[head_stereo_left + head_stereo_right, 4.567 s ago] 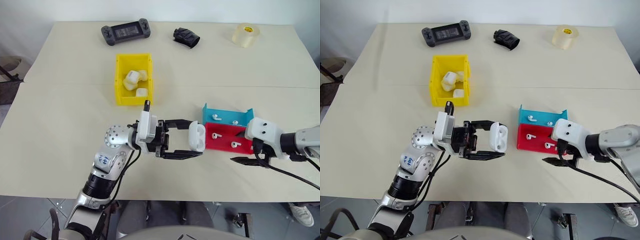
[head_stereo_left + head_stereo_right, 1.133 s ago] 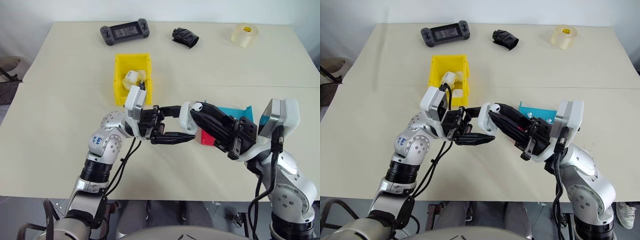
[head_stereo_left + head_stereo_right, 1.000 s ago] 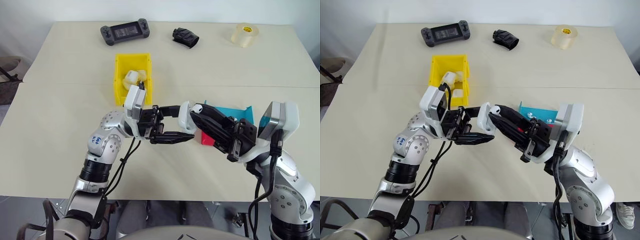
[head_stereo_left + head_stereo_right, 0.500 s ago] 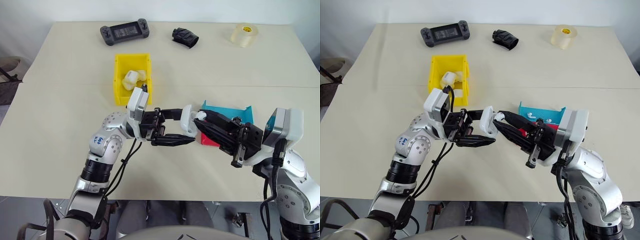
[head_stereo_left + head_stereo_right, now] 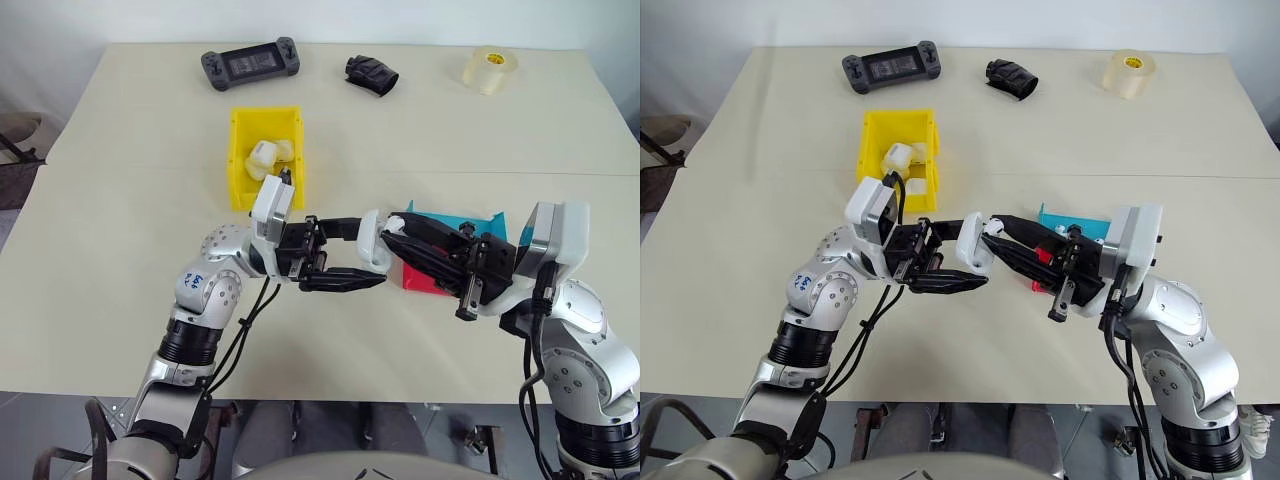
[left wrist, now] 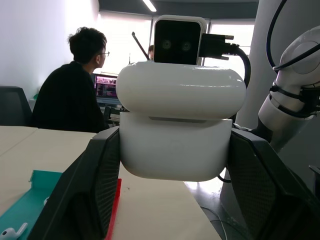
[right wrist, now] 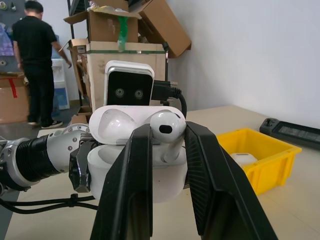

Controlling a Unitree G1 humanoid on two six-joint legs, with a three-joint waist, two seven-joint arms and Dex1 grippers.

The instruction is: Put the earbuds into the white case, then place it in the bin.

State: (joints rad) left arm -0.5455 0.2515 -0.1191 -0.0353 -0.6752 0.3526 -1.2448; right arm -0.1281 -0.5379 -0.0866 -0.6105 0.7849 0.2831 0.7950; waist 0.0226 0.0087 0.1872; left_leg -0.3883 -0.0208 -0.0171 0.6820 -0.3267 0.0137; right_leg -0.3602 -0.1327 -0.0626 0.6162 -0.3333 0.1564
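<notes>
Left gripper (image 5: pixel 368 262) clamps the open case (image 5: pixel 372 240); right gripper (image 7: pixel 167 150), pinching an earbud (image 7: pixel 167 127), hovers directly over its cavity.

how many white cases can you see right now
5: one white case is held above the table in the left gripper, and four more lie in the yellow bin at and. Others may be hidden beneath them.

Bare table (image 5: pixel 130 230) lies open leftward; the bin (image 5: pixel 237 160) and trays (image 5: pixel 455 222) flank both tools.
</notes>
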